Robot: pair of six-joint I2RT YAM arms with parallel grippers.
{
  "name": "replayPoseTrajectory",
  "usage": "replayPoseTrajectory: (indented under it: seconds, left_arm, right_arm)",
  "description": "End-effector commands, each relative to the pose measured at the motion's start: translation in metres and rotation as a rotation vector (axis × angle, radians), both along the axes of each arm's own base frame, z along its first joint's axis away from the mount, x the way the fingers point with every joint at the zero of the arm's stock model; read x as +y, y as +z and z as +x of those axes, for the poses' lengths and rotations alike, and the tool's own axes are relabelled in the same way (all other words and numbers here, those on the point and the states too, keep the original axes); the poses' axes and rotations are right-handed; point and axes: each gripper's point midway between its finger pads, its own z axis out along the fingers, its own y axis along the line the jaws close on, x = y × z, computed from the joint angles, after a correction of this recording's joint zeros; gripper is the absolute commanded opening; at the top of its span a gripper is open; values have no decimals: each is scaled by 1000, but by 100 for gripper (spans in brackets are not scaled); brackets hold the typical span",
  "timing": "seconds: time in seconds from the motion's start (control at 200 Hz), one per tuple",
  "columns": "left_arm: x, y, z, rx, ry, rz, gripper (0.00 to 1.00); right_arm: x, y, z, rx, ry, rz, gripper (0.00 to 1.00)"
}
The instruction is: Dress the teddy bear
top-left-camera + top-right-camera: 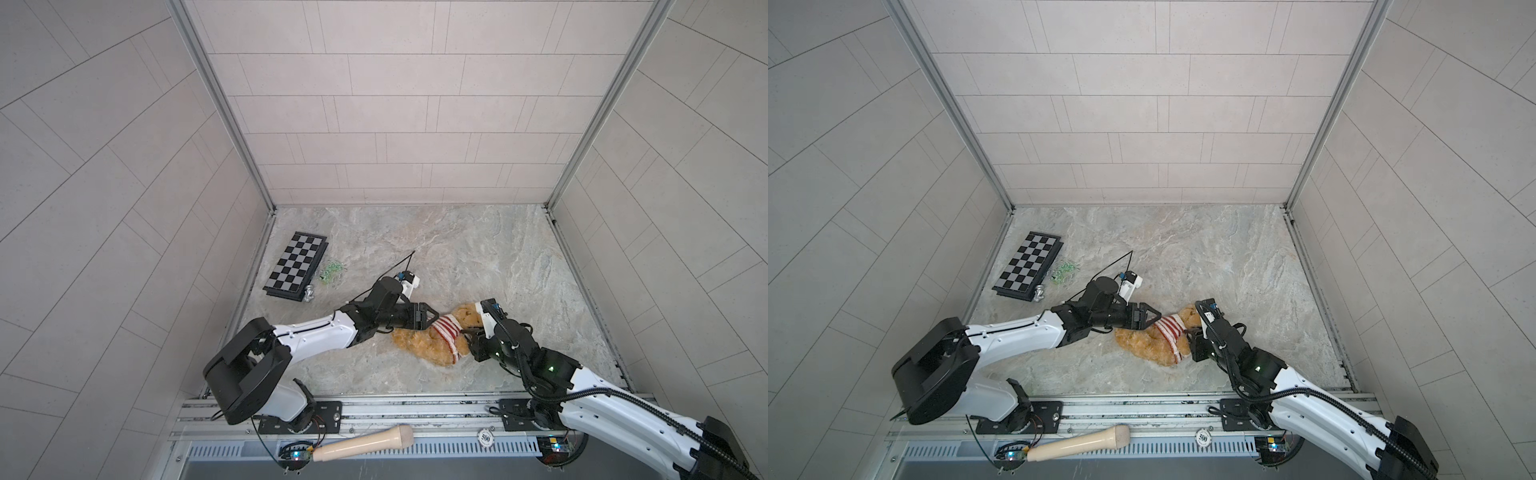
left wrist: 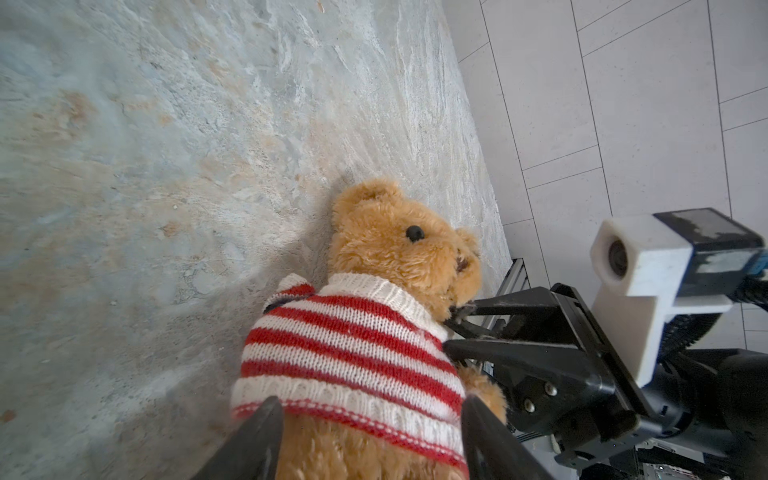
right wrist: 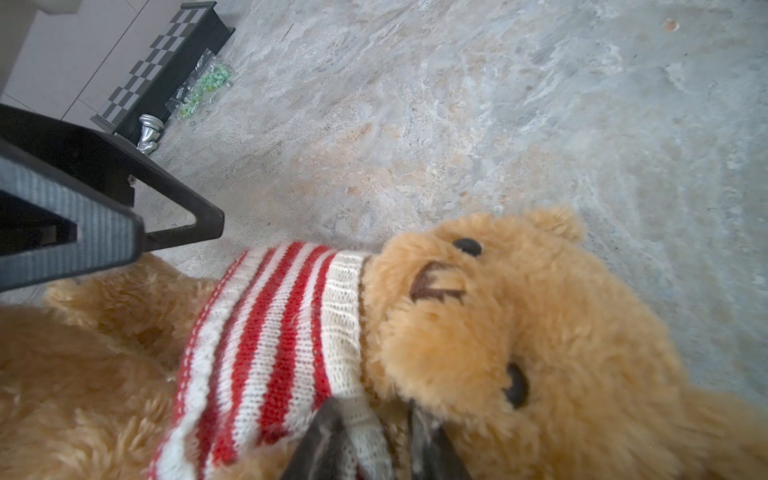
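Observation:
The teddy bear (image 1: 419,347) (image 1: 1142,345) lies on the stone tabletop with its head (image 2: 395,237) (image 3: 519,332) toward the right arm. A red-and-white striped sweater (image 1: 446,334) (image 1: 1169,328) (image 2: 353,353) (image 3: 270,332) covers its chest. The legs stay bare. My left gripper (image 1: 432,326) (image 1: 1154,322) (image 2: 370,405) is open, one finger on each side of the sweater's hem. My right gripper (image 1: 467,336) (image 1: 1192,332) (image 3: 374,405) (image 2: 451,330) is partly open around the white collar of the sweater at the bear's neck.
A folded chessboard (image 1: 297,266) lies at the back left, with a silver chess piece (image 1: 308,294) and a bag of green bits (image 1: 332,272) beside it. On the front rail rest a beige wooden handle (image 1: 365,442) and a poker chip (image 1: 485,436). Tiled walls enclose three sides.

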Motion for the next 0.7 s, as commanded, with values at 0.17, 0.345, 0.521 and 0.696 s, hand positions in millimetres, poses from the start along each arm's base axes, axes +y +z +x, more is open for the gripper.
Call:
replayPoseTrajectory:
  seconds: [0.17,0.345,0.521,0.696]
  left_arm:
    - [-15,-23,-17,95,-65,-10,73]
    - [-44,-20,-33,131,-119,-99,73]
    - [-58,-22,-34,163,-109,-167,64]
    - [-64,-14,-31,162,-99,-211,54]
  right_arm:
    - [-17,-21,-4,41,-46,-69,31]
    - [-17,-21,-4,38,-45,-69,31]
    - [-17,-21,-5,38,-44,-62,31]
    - [-17,-18,-5,29,-43,-58,31]
